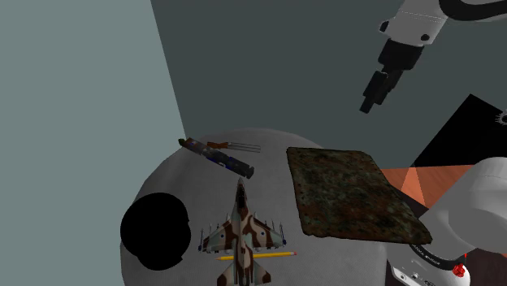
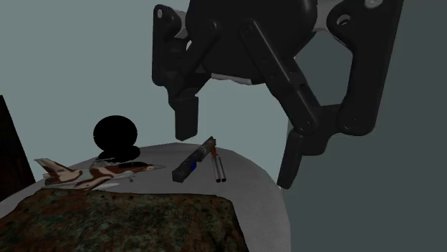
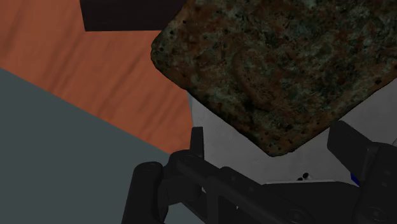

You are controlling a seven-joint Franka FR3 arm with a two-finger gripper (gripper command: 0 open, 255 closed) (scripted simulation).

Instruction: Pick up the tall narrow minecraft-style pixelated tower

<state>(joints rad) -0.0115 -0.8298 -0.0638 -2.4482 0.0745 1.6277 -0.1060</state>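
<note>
A thick slab point(image 1: 349, 195) with a mottled dark green and brown surface lies flat on the round grey table point(image 1: 162, 183), at the shoulder view's right. It fills the front of the second exterior view as slab point(image 2: 122, 222). My black gripper point(image 1: 372, 101) hangs high above the slab's far edge, apart from it. Seen close in the second exterior view, the gripper point(image 2: 238, 143) stands open with nothing between its fingers. In the wrist view the gripper point(image 3: 272, 143) is over a rounded corner of the slab point(image 3: 286, 63).
A camouflaged toy jet point(image 1: 241, 236) and a yellow pencil point(image 1: 256, 255) lie near the table's front. A black ball point(image 1: 154, 231) sits at the left, a long gun-like object point(image 1: 219, 154) at the back. Orange floor point(image 1: 414, 183) lies beyond the table's edge.
</note>
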